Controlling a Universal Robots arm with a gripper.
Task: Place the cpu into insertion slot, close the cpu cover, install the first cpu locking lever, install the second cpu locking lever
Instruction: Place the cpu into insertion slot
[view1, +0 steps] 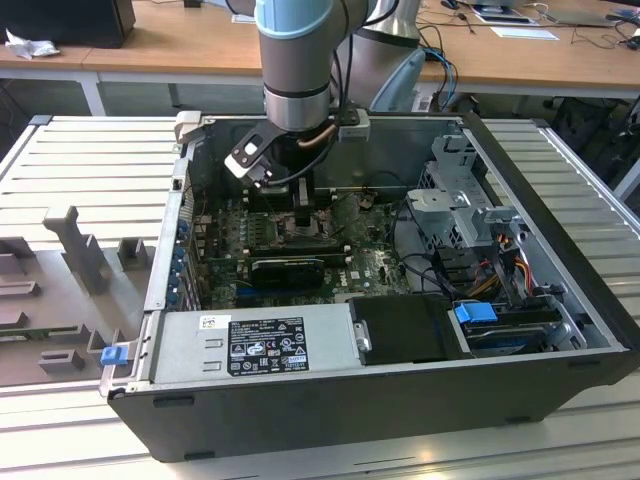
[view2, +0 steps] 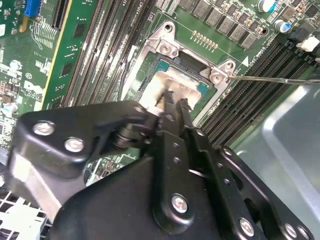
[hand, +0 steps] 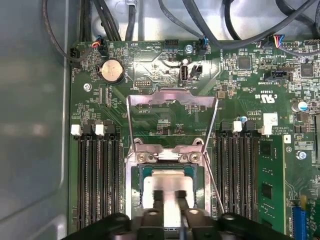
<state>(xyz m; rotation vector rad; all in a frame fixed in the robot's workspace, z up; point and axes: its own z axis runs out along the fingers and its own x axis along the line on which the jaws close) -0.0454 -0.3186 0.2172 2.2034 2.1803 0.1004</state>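
Note:
The cpu lies flat in the insertion slot of the green motherboard, its pale metal face turned up. The cpu cover stands open beyond the slot, hinged at the silver bracket. A thin locking lever rises beside the socket, also seen as a wire in the second wrist view. My gripper hangs right over the cpu's near edge. Its black fingers stand a narrow gap apart with nothing between them. In the exterior view the gripper reaches down into the case.
Black memory slots flank the socket on both sides. A long black expansion card lies nearer the power supply. A metal drive cage and loose cables crowd the exterior view's right. Case walls enclose the board.

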